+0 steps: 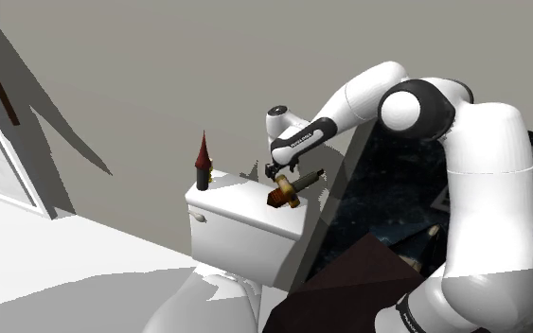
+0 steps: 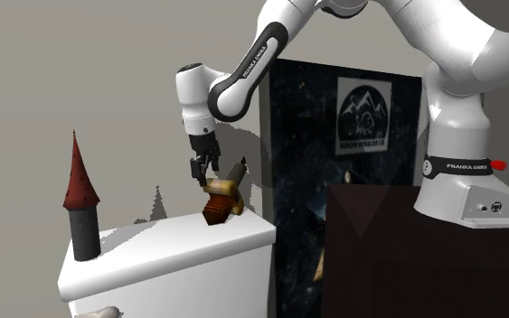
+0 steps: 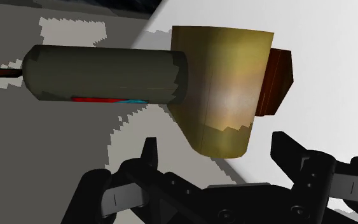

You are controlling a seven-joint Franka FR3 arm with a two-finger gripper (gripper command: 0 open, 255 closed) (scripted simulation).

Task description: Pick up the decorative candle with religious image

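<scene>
The candle point(image 3: 107, 75) is a dark cylinder with a red and blue picture, set in a gold cup point(image 3: 225, 89) on a brown base point(image 3: 276, 81). It lies tilted at the end of the white toilet tank lid point(image 1: 236, 203), and it is seen as the candle point(image 1: 290, 187) in the shoulder view and the candle point(image 2: 222, 197) in the second exterior view. My gripper point(image 3: 219, 159) hangs just above the gold cup, open, its fingers point(image 3: 149, 153) apart and touching nothing. The gripper point(image 1: 278, 173) is over the tank's end, and the gripper point(image 2: 205, 168) sits a little above the candle.
A dark tower-shaped ornament with a red cone top point(image 2: 80, 203) stands at the lid's other end point(image 1: 203, 157). A dark poster panel point(image 2: 343, 135) rises right beside the tank. The dark brown stand point(image 2: 397, 253) is beyond it. The wall is close behind the tank.
</scene>
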